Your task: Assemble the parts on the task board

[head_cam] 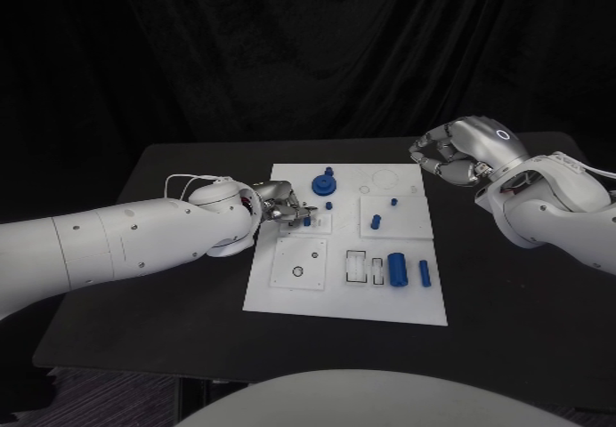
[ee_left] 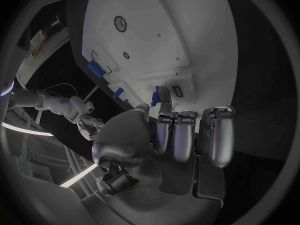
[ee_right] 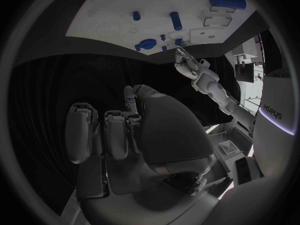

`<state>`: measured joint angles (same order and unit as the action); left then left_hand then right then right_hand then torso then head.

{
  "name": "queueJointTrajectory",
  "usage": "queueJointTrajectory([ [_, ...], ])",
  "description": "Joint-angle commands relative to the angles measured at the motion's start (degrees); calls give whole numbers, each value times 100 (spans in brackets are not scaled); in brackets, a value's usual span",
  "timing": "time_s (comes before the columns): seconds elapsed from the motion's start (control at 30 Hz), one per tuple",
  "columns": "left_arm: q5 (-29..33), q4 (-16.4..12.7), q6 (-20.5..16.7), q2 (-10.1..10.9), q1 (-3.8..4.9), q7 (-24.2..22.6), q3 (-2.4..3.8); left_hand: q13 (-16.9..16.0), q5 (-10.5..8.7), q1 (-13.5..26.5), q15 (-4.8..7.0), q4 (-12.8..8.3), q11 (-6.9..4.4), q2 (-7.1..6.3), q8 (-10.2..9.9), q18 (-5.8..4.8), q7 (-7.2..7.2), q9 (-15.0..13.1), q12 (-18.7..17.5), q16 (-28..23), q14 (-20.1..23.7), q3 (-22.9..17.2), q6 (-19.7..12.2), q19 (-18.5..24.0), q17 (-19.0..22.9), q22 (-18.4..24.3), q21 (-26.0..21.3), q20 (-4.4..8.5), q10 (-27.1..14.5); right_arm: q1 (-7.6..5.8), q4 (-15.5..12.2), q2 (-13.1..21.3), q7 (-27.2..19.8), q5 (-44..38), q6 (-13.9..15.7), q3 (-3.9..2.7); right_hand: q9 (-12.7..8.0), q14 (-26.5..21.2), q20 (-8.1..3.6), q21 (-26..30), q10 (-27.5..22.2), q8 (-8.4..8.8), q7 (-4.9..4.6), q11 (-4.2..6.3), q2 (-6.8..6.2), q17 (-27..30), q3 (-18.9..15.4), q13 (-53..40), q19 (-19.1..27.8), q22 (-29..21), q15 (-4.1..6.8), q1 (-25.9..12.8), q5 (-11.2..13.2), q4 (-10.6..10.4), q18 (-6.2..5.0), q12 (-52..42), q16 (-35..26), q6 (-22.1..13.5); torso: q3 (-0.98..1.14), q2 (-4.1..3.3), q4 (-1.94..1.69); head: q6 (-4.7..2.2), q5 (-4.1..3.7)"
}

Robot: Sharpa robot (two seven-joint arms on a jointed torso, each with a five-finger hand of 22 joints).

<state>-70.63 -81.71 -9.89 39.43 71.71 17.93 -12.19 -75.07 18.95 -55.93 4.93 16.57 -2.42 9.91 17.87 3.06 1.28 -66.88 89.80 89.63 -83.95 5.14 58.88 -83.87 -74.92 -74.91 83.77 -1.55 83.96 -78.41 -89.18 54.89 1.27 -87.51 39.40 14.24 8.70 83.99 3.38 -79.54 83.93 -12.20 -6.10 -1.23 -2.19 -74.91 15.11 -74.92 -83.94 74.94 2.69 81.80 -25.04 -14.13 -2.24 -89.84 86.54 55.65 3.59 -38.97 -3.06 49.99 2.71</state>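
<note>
The board (head_cam: 346, 298), a white plate, lies in the middle of the dark surface (head_cam: 514, 302), a little right of centre in the head view.

Standing or seated, by their look: a round gear-like part (head_cam: 325, 185) near the board's upper left, a small peg (head_cam: 330, 205) just below it, a taller peg (head_cam: 376, 221) near the board's centre, and a tiny stud (head_cam: 393, 202) up and to the right of that. Whether each is fully seated cannot be told.

Lying loose at the board's lower right: a thick cylinder (head_cam: 398, 269) and a slimmer rod (head_cam: 425, 273), side by side, just right of two open rectangular slots (head_cam: 363, 266). A round hole (head_cam: 298, 272) at lower left is also unfilled.

The left hand (head_cam: 285, 210) sits at the board's left edge, fingertips down by the small peg; the left wrist view shows a small blue piece (ee_left: 154, 96) at the tips of its thumb and forefinger, so it appears pinched there, the other fingers curled.

The right hand (head_cam: 459, 153) hovers off the board's upper right corner, fingers curled in, holding nothing.

Judgement: roughly half done; the cylinder, the rod and the open sockets remain.
</note>
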Motion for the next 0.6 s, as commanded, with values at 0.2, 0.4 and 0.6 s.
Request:
queueJointTrajectory([
  [0.2, 346, -62, 935, 68, 498, 376, 6, -1493, -201, -430, -60, -24, 86, -81, 24, -80, 109, -350, 20, 37, -605, 57, -548, 4, -1508, -950, -31, -52, 604, 11, -7, 9, 164, -33, -6, -6, -10, 508, 41, 14, 564, 28, -25, -47, -13, -1173, 31, -1460, -170, 1161, -37, 44, -15, -5, -33, 19, -39, 10, 0, 4, -2, 1, 8],
  [0.4, 763, 214, 2088, -58, 927, 197, 6, -1493, -462, -636, -193, -6, 231, -90, -165, -43, 267, -352, 20, 37, -605, 119, -974, 150, -1508, -869, -179, -163, 604, 7, 19, -28, 211, -33, -26, -6, -10, 508, 42, 13, 556, 28, -27, -49, -20, -1175, 29, -1452, -170, 1161, -37, 36, -11, -9, -32, 26, -37, 12, 32, 33, 28, 1, -3],
  [0.6, 1238, 606, 2870, -310, 1165, 94, 6, -1493, -549, -887, -259, -38, 286, -110, -266, -92, 325, -275, 20, 37, -605, 161, -1038, 19, -1508, -1014, -32, -238, 604, 4, 36, -63, 250, -33, -75, -6, -10, 508, 42, 13, 556, 28, -27, -49, -20, -1175, 29, -1452, -170, 1161, -37, 36, -11, -9, -32, 26, -37, 12, 56, 45, 45, 1, -35],
])
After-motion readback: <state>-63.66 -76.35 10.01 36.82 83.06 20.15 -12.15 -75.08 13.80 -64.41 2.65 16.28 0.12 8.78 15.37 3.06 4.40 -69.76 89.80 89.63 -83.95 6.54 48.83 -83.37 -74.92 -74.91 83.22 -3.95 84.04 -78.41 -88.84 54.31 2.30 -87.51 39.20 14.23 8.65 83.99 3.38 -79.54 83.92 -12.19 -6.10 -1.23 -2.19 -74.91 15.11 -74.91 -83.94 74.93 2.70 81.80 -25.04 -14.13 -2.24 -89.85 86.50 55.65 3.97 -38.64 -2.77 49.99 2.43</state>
